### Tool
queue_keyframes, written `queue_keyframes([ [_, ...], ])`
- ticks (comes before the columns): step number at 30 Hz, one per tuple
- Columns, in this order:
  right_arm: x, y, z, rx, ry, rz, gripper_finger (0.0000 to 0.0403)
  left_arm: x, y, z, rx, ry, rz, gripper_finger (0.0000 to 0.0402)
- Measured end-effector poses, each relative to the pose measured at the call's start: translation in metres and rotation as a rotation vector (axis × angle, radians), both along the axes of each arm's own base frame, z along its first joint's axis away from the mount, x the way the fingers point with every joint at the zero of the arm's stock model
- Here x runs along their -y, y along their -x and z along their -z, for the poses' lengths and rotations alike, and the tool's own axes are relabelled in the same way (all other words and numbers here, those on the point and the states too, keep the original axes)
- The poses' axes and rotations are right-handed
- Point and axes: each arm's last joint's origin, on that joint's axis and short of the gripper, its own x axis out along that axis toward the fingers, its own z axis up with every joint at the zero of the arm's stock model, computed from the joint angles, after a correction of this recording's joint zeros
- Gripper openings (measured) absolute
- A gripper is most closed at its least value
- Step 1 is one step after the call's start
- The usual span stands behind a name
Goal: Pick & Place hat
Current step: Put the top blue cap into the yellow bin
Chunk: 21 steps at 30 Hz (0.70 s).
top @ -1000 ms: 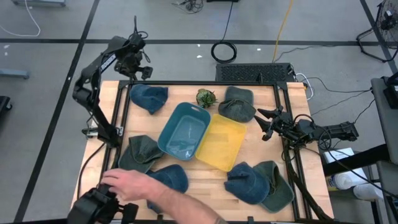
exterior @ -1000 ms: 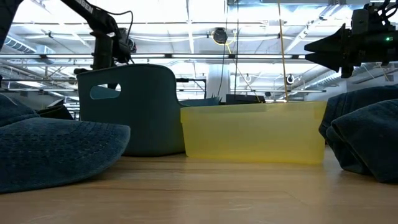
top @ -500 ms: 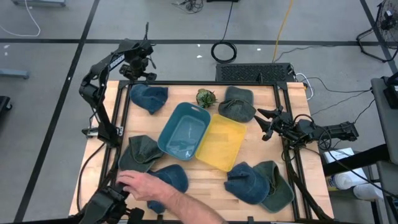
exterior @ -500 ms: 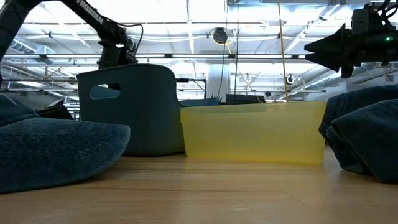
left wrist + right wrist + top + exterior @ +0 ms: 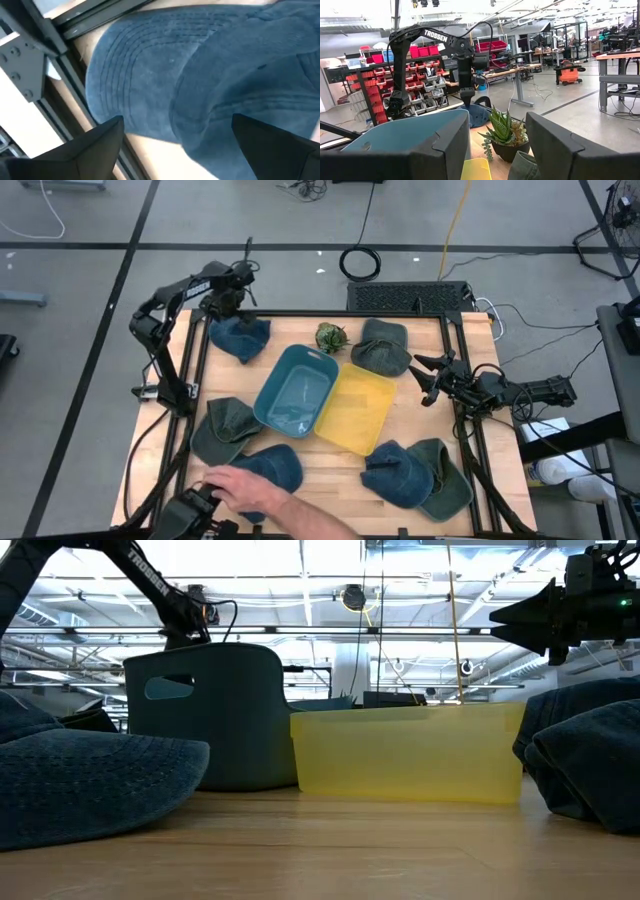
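Now hovering left gripper (image 5: pixel 237 298) wide open above blue hat (image 5: pixel 240 337) at table's (image 5: pixel 322 460) far-left corner, right gripper (image 5: pixel 428 378) part-open and empty near right edge; could pinch only brim and drop it.

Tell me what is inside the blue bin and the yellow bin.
Seen from above, the blue bin and the yellow bin both show bare floors, no hat inside. The blue bin's rim overlaps the yellow bin's left edge, so that strip stays hidden.
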Motion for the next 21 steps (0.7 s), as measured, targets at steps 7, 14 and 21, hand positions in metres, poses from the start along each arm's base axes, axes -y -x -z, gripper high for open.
queue_keyframes([
  [7,0.0,0.0,0.0,0.0,0.0,0.0,0.0187,0.007,-0.008,0.015,-0.055,-0.059,0.02,0.0378],
  [14,0.0,0.0,0.0,0.0,0.0,0.0,0.0187,0.009,-0.012,0.017,-0.064,-0.084,0.022,0.0322],
  [21,0.0,0.0,0.0,0.0,0.0,0.0,0.0187,0.009,-0.011,0.017,-0.064,-0.086,0.009,0.0205],
])
